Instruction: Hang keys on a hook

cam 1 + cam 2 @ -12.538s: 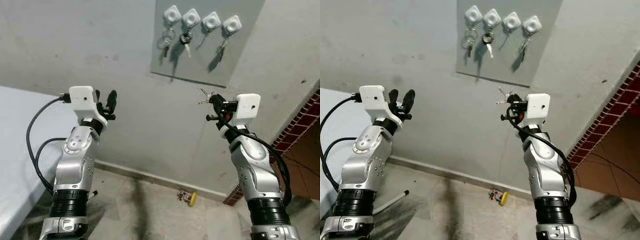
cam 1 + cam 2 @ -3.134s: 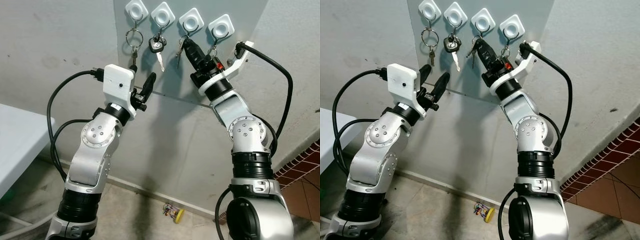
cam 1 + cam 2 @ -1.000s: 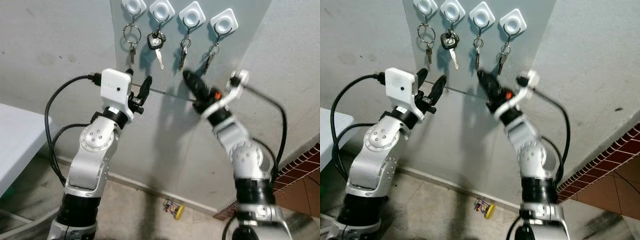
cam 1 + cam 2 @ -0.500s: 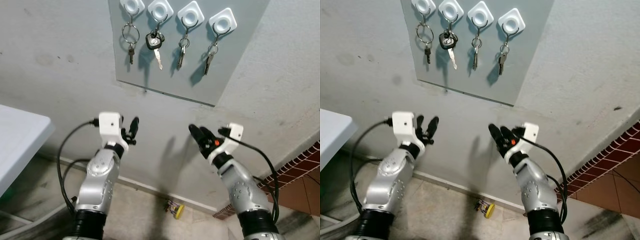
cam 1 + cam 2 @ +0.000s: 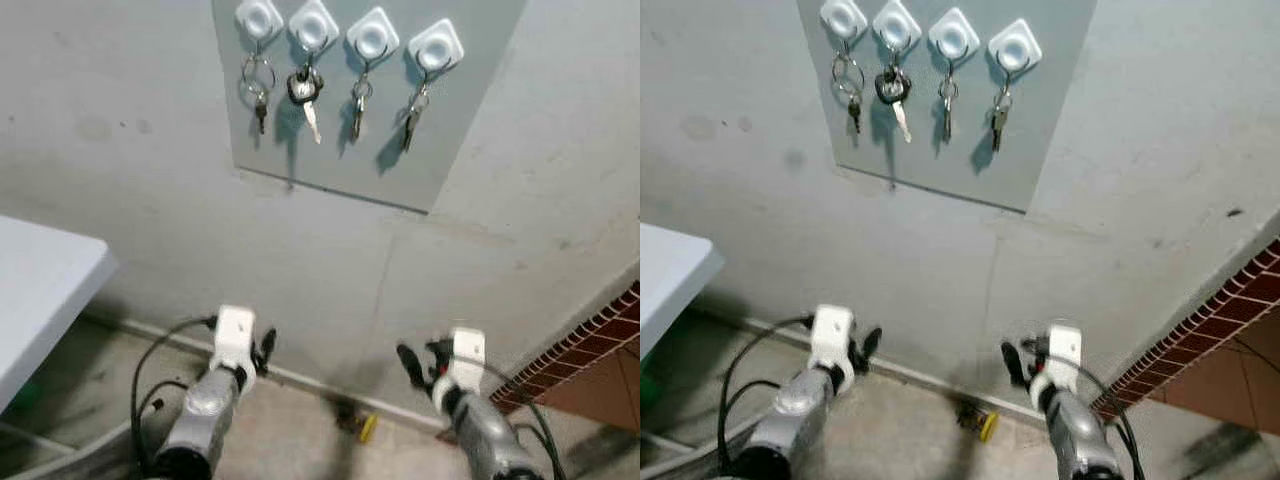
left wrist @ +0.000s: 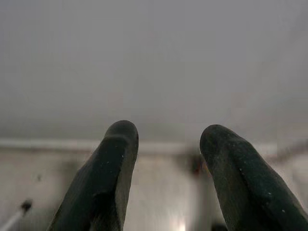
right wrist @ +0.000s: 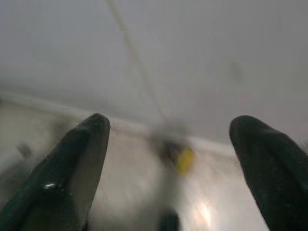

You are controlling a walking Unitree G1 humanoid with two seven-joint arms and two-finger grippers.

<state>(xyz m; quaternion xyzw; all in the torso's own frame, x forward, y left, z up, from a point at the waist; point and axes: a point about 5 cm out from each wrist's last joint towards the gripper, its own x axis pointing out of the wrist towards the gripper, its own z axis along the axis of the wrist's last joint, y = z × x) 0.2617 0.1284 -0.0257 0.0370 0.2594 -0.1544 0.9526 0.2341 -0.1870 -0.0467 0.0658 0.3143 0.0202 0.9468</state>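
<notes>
No words, numbers, labels or brand marks can be read anywhere here, neither on the wall nor on the robot's arms.

A plain grey plaster wall point(image 5: 150, 150) stands ahead of both grippers, rough and faintly stained, with a thin crack point(image 5: 990, 270) running down it. High above them a flat grey panel point(image 5: 470, 130) is fixed to the wall. Off beyond the left gripper, the corner of a pale blue-white table point(image 5: 40, 290) juts in. Beyond the right gripper a strip of red brick point(image 5: 590, 340) slants down the wall's edge. Below, a pale skirting point(image 5: 920, 375) meets a worn, blotchy concrete floor point(image 5: 90, 400). A small yellow object point(image 5: 365, 428) lies on the floor between the grippers, near the skirting. Light is soft and even.
</notes>
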